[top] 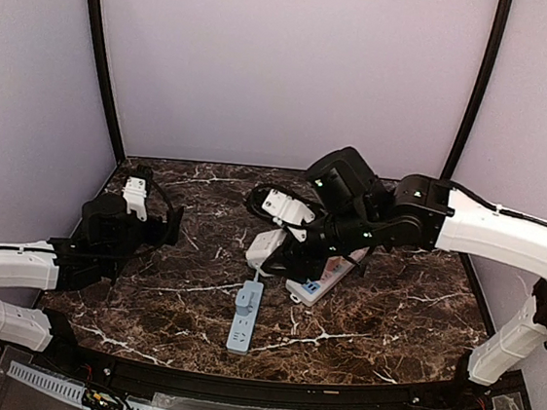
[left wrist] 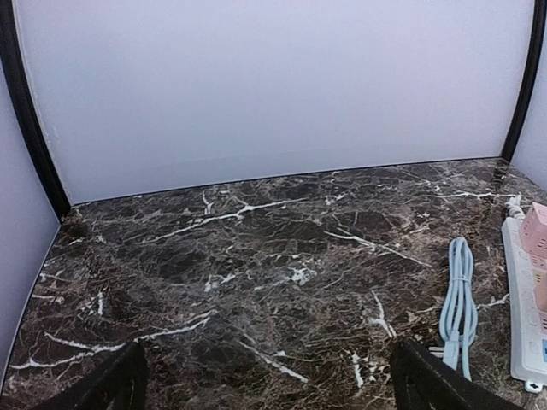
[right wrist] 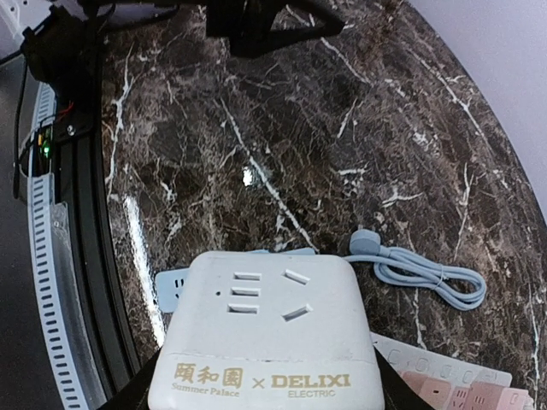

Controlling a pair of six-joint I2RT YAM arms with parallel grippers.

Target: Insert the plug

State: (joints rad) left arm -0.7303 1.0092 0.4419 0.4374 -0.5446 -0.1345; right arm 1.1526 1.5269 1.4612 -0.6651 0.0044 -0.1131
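My right gripper (right wrist: 267, 380) is shut on a white square plug block (right wrist: 269, 329) marked DELIXI, its socket face turned to the camera and its prongs hidden. In the top view the plug block (top: 265, 247) hangs just above the far end of a light blue power strip (top: 245, 317) lying mid-table. An end of that strip (right wrist: 171, 287) peeks out from under the block. My left gripper (left wrist: 273, 386) is open over bare marble at the table's left, with nothing between its dark fingertips (left wrist: 118, 386).
A white strip with pink sockets (top: 322, 285) lies right of the blue one, under my right arm. A bundled light blue cable (right wrist: 427, 273) with its plug lies beside it. A black cable loop (top: 267, 195) hangs from my right wrist. Purple walls enclose the table.
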